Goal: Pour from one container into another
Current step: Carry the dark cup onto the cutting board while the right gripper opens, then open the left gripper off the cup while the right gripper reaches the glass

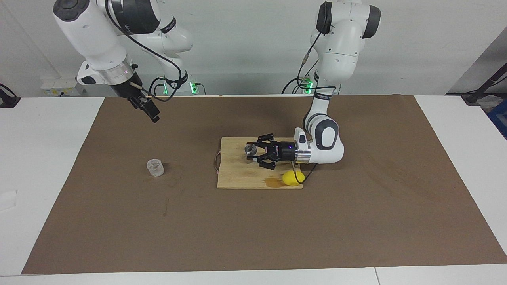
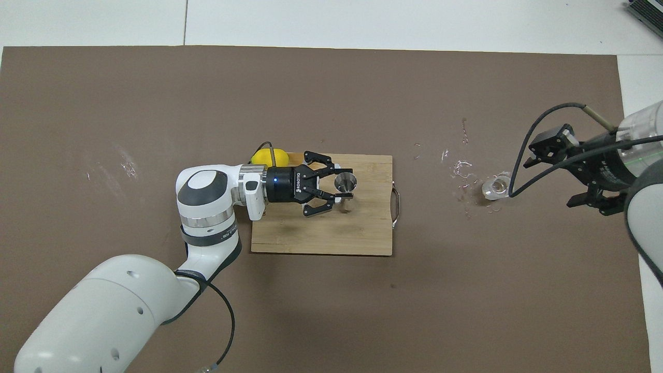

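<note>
While the left gripper (image 1: pixel 252 152) clamps the upright metal jigger (image 1: pixel 250 149) at mid-frame, the clear glass cup (image 1: pixel 155 167) stands apart, right gripper (image 1: pixel 152 113) wide open, and only overhead shows the jigger's bowl (image 2: pixel 345 182) empty.

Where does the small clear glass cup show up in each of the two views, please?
Facing view: the glass cup stands alone on the brown mat, left of centre, toward the right arm's end of the table.
Overhead view: the glass cup is right of centre, among wet marks on the mat.
Shared landmark: the wooden board, beside the cup in both views.
</note>
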Robot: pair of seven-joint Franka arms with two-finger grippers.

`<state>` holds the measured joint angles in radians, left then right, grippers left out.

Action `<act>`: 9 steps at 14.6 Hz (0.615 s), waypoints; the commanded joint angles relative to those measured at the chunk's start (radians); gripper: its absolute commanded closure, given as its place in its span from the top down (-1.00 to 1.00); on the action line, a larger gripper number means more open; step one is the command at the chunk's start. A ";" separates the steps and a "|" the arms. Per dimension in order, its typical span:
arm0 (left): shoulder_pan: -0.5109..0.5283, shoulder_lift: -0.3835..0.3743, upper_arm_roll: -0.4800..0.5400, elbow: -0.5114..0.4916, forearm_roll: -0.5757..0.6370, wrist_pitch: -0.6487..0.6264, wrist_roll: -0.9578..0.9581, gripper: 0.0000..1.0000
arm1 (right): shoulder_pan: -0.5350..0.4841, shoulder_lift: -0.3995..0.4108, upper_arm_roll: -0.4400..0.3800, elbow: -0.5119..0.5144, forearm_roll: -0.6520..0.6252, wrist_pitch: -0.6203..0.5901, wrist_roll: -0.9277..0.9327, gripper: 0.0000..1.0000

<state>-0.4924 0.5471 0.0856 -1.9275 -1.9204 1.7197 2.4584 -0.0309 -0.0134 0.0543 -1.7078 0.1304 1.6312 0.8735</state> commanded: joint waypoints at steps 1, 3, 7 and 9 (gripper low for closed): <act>-0.028 -0.025 0.014 -0.028 -0.043 0.056 0.170 -0.48 | -0.046 -0.016 0.004 -0.081 0.078 0.064 0.122 0.95; -0.029 -0.022 0.014 -0.028 -0.045 0.070 0.231 -0.47 | -0.067 -0.013 0.004 -0.116 0.112 0.110 0.188 0.81; -0.046 -0.019 0.014 -0.028 -0.049 0.116 0.229 0.21 | -0.164 0.041 0.004 -0.134 0.202 0.134 0.260 0.81; -0.048 -0.019 0.014 -0.031 -0.048 0.124 0.229 0.99 | -0.204 0.090 0.004 -0.134 0.241 0.142 0.260 0.81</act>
<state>-0.5184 0.5439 0.0867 -1.9300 -1.9451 1.8127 2.6537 -0.1903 0.0329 0.0503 -1.8364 0.3192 1.7484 1.1197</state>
